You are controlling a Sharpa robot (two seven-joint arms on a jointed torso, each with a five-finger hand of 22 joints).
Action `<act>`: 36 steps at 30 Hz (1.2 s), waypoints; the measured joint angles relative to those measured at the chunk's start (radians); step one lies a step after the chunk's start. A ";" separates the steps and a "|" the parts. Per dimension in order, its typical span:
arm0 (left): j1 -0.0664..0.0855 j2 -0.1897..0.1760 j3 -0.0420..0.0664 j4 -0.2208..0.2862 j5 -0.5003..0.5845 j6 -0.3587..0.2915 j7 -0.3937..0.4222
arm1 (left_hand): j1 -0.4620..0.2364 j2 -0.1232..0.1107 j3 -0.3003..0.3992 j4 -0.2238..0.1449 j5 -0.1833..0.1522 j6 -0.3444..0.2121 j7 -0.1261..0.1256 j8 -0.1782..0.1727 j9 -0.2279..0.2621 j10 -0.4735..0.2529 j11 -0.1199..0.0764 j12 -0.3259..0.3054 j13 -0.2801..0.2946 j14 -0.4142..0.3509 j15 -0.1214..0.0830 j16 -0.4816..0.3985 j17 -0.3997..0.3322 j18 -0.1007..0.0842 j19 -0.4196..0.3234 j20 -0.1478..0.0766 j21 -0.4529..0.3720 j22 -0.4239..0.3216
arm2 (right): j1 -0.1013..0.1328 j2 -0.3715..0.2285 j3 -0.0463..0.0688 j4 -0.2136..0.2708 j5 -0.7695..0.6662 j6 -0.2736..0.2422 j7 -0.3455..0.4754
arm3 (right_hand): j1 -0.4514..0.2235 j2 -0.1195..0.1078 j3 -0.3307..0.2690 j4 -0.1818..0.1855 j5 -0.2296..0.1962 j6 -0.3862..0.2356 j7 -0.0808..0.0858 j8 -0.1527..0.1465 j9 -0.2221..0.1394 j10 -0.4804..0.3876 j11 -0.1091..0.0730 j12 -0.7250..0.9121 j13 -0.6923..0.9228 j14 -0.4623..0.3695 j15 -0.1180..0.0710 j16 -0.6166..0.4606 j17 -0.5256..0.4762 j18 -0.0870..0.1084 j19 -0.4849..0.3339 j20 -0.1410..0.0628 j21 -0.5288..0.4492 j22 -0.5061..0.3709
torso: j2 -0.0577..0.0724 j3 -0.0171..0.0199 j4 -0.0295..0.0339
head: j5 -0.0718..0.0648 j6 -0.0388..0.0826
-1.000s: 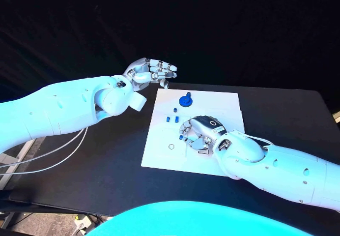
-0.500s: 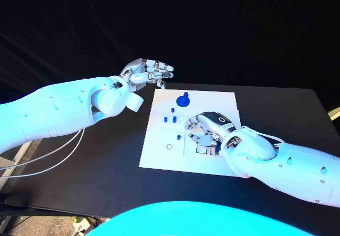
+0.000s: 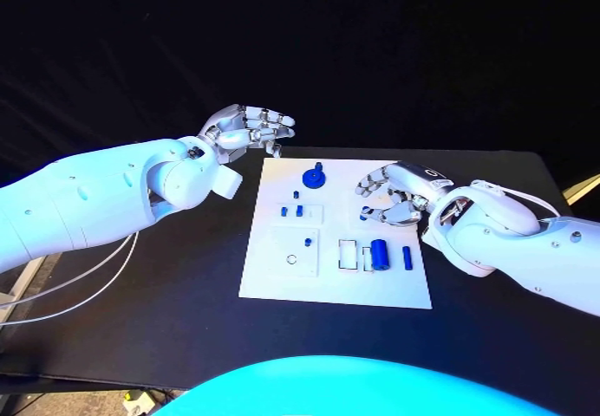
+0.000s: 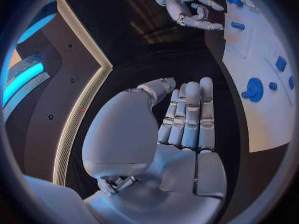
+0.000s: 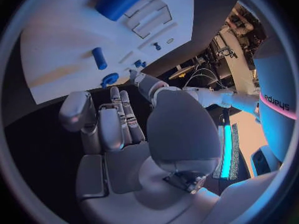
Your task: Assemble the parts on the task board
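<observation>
The white task board lies in the middle of the black table. A round blue part with a knob stands near its far edge, and small blue pieces sit below it. A thick blue cylinder and a slim blue pin lie at the board's right side. My right hand hovers over the board's far right edge with loosely bent fingers, holding nothing. My left hand hangs beyond the far left corner, also empty. The left wrist view shows its fingers side by side, with the round part beyond them.
A small ring mark and a white slot block sit on the board's near half. Black table surrounds the board on all sides. In the right wrist view the cylinder and pin lie on the board.
My right hand has lifted off the slots in the board's near right area and drawn back to the far right edge, uncovering the blue cylinder and pin. The left hand has barely moved.
</observation>
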 measured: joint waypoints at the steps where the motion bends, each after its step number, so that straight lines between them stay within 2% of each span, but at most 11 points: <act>1: 0.000 0.001 0.000 0.000 0.000 0.000 0.000 | 0.000 0.000 0.000 0.000 0.000 0.000 0.000 0.000 0.000 0.000 0.000 0.000 0.000 0.000 0.000 0.000 0.000 0.000 0.000 0.000 0.000 0.000 | 0.004 -0.002 0.000 -0.007 0.001 0.011 0.001 | 0.040 0.019 -0.078 0.029 0.000 -0.006 -0.006 -0.018 -0.007 -0.022 0.004 0.021 -0.006 -0.015 0.014 0.000 -0.014 0.000 0.000 0.000 -0.017 -0.013 | 0.000 0.0000 0.0000 | -0.001 0.000; 2: 0.000 0.001 0.000 0.000 0.000 0.000 0.000 | 0.000 0.000 0.000 0.000 0.000 0.000 0.000 0.000 0.000 0.000 0.000 0.000 0.000 0.000 0.000 0.000 0.000 0.000 0.000 0.000 0.000 0.000 | 0.007 -0.003 0.001 -0.012 0.001 0.020 0.001 | 0.082 0.033 -0.159 0.060 0.005 -0.007 -0.007 -0.029 -0.009 -0.049 0.008 0.033 -0.010 -0.014 0.014 0.000 -0.024 0.000 -0.008 0.008 -0.034 -0.023 | 0.000 0.0000 0.0002 | -0.002 0.000; 4: 0.000 0.002 0.000 -0.001 0.001 0.000 0.000 | 0.000 0.000 0.000 0.000 0.000 0.000 0.000 0.000 0.000 0.000 0.000 0.000 0.000 0.000 0.000 0.000 0.000 0.000 0.000 0.000 0.000 0.000 | 0.011 -0.002 0.001 -0.024 -0.001 0.038 0.001 | 0.141 0.030 -0.239 0.130 0.005 -0.015 -0.015 -0.029 -0.014 -0.083 0.014 0.055 -0.012 -0.014 0.014 0.000 -0.040 0.001 -0.012 0.006 -0.059 -0.040 | 0.000 0.0000 0.0009 | -0.003 0.000; 6: 0.000 0.003 0.000 -0.001 0.001 0.000 0.000 | 0.000 0.000 0.000 0.000 0.000 0.000 0.000 0.000 0.000 0.000 0.000 0.000 0.000 0.000 0.000 0.000 0.000 0.000 0.000 0.000 0.000 0.000 | 0.013 0.001 0.001 -0.036 -0.011 0.055 -0.001 | 0.180 0.021 -0.286 0.180 0.005 -0.014 -0.014 -0.046 -0.014 -0.103 0.016 0.067 -0.012 -0.014 0.014 0.000 -0.047 0.002 -0.020 0.012 -0.070 -0.045 | 0.000 0.0000 0.0013 | -0.004 0.001; 8: 0.000 0.003 0.000 -0.001 0.001 0.000 0.000 | 0.000 0.000 0.000 0.000 0.000 0.000 0.000 0.000 0.000 0.000 0.000 0.000 0.000 0.000 0.000 0.000 0.000 0.000 0.000 0.000 0.000 0.000 | 0.014 0.004 0.001 -0.045 -0.019 0.067 -0.004 | 0.206 0.007 -0.316 0.220 0.005 -0.018 -0.018 -0.049 -0.014 -0.116 0.016 0.081 -0.013 -0.031 0.023 0.000 -0.053 0.025 -0.019 0.013 -0.070 -0.048 | 0.000 0.0000 0.0015 | -0.005 0.001; 9: 0.000 0.003 0.000 -0.001 0.001 0.000 0.000 | 0.000 0.000 0.000 0.000 0.000 0.000 0.000 0.000 0.000 0.000 0.000 0.000 0.000 0.000 0.000 0.000 0.000 0.000 0.000 0.000 0.000 0.000 | 0.015 0.008 0.001 -0.052 -0.025 0.075 -0.006 | 0.230 0.004 -0.328 0.272 0.005 -0.019 -0.020 -0.059 -0.015 -0.116 0.016 0.091 -0.013 -0.035 0.025 0.000 -0.056 0.023 -0.020 0.013 -0.070 -0.048 | 0.000 0.0000 0.0015 | -0.005 0.001; 17: 0.000 0.004 0.000 -0.002 0.002 0.000 0.000 | 0.000 0.000 0.000 0.000 0.000 0.000 0.000 0.000 0.000 0.000 0.000 0.000 0.000 0.000 0.000 0.000 0.000 0.000 0.000 0.000 0.000 0.000 | 0.017 0.039 0.001 -0.096 -0.062 0.110 -0.023 | 0.248 0.005 -0.328 0.284 0.005 -0.019 -0.020 -0.059 -0.015 -0.116 0.016 0.110 -0.014 -0.035 0.024 0.000 -0.055 0.024 -0.019 0.012 -0.070 -0.047 | 0.001 0.0005 0.0015 | -0.004 0.001; 18: 0.000 0.004 0.000 -0.002 0.002 0.000 0.000 | 0.000 0.000 0.000 0.000 0.000 0.000 0.000 0.000 0.000 0.000 0.000 0.000 0.000 0.000 0.000 0.000 0.000 0.000 0.000 0.000 0.000 0.000 | 0.017 0.043 0.001 -0.100 -0.065 0.113 -0.025 | 0.264 0.021 -0.325 0.286 0.005 -0.019 -0.020 -0.059 -0.014 -0.116 0.016 0.112 -0.014 -0.035 0.024 0.000 -0.055 0.024 -0.019 0.012 -0.070 -0.047 | 0.001 0.0005 0.0015 | -0.003 0.001; 21: 0.000 0.004 0.000 -0.002 0.002 0.000 0.000 | 0.000 0.000 0.000 0.000 0.000 0.000 0.000 0.000 0.000 0.000 0.000 0.000 0.000 0.000 0.000 0.000 0.000 0.000 0.000 0.000 0.000 0.000 | 0.017 0.058 0.001 -0.114 -0.073 0.120 -0.029 | 0.265 0.021 -0.325 0.286 0.005 -0.019 -0.020 -0.059 -0.014 -0.116 0.016 0.113 -0.014 -0.035 0.024 0.005 -0.054 0.023 -0.019 0.012 -0.069 -0.042 | 0.002 0.0005 0.0015 | -0.002 0.000; 24: 0.000 0.005 0.000 -0.002 0.002 0.000 0.000 | 0.000 0.000 0.000 0.000 0.000 0.000 0.000 0.000 0.000 0.000 0.000 0.000 0.000 0.000 0.000 0.000 0.000 0.000 0.000 0.000 0.000 0.000 | 0.017 0.074 0.000 -0.127 -0.077 0.128 -0.031 | 0.265 0.022 -0.319 0.292 0.005 -0.004 -0.017 -0.059 -0.014 -0.091 -0.007 0.149 -0.013 -0.019 0.008 0.024 -0.032 0.023 -0.004 -0.002 -0.030 -0.006 | 0.002 0.0010 0.0017 | -0.001 0.000; 36: 0.000 0.005 0.000 -0.002 0.002 0.001 0.000 | 0.000 0.000 0.000 0.000 0.000 0.000 0.000 0.000 0.000 0.000 0.000 0.000 0.000 0.000 0.000 0.000 0.000 0.000 0.000 0.000 0.000 0.000 | 0.011 0.100 -0.003 -0.154 -0.077 0.170 -0.042 | 0.265 0.022 -0.274 0.298 0.005 0.028 0.001 -0.059 -0.014 -0.021 -0.019 0.163 -0.013 -0.031 -0.004 0.033 -0.023 0.022 0.023 -0.018 0.025 0.036 | 0.001 0.0008 0.0013 | 0.003 0.000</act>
